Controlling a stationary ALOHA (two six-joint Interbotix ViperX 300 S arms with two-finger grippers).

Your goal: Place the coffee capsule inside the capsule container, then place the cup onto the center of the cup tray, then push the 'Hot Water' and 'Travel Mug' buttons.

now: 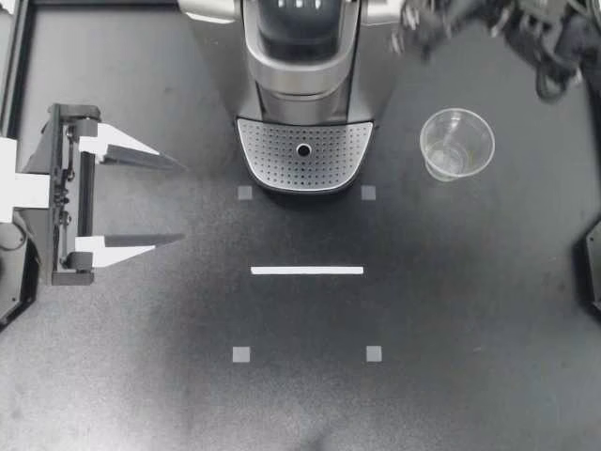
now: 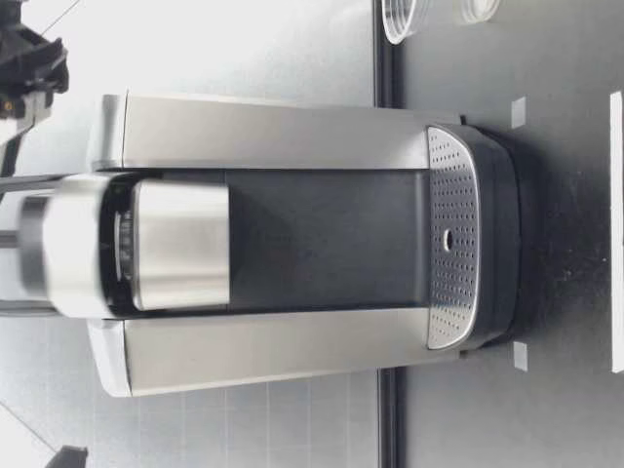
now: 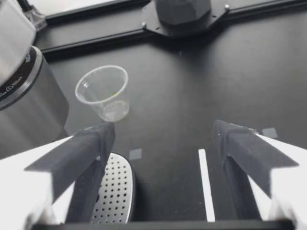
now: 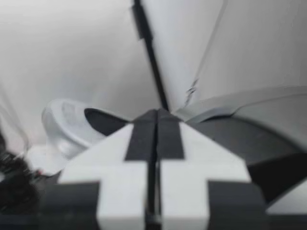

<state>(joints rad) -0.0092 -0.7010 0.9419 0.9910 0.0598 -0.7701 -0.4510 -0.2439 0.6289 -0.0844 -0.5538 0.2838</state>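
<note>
My left gripper stands open at the table's left side, with nothing between its fingers. My right gripper is raised beside the coffee machine near its upper right; in the right wrist view it is shut on nothing, with its tips close to the machine's top. A clear plastic cup stands upright on the table to the right of the perforated cup tray. In the left wrist view the cup is well ahead of the open fingers, beyond the cup tray. No coffee capsule shows in any view.
A white line and small grey squares mark the black table in front of the machine. The low view shows the machine's front and the cup's rim beside it. My right arm's base sits at the right edge.
</note>
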